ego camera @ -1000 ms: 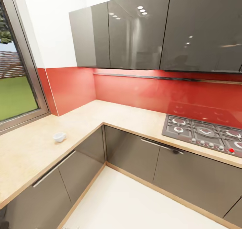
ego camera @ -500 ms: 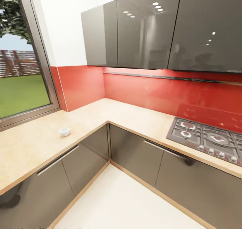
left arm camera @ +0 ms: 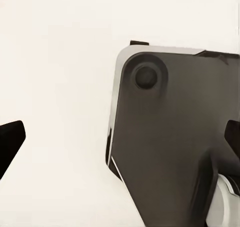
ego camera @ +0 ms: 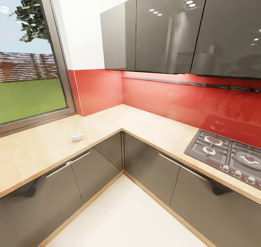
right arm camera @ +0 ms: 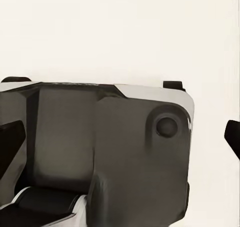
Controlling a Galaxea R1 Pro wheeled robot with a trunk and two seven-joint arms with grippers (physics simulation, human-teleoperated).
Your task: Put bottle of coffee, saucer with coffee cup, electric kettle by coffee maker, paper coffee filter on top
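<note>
A small white coffee cup stands upright on the beige L-shaped countertop, on its left run below the window and near the front edge. In the left wrist view my left gripper is open, its dark fingertips far apart over the pale floor and the robot's dark base. My right gripper is open too, with nothing between its fingers, above the same base.
A gas hob is set into the counter's right run. Glossy grey wall cabinets hang over a red backsplash. A large window is at the left. Grey base cabinets line the corner around the white floor.
The whole head picture has shifted: the camera has turned left, so more window shows and less hob. The cup has stayed in place on the counter.
</note>
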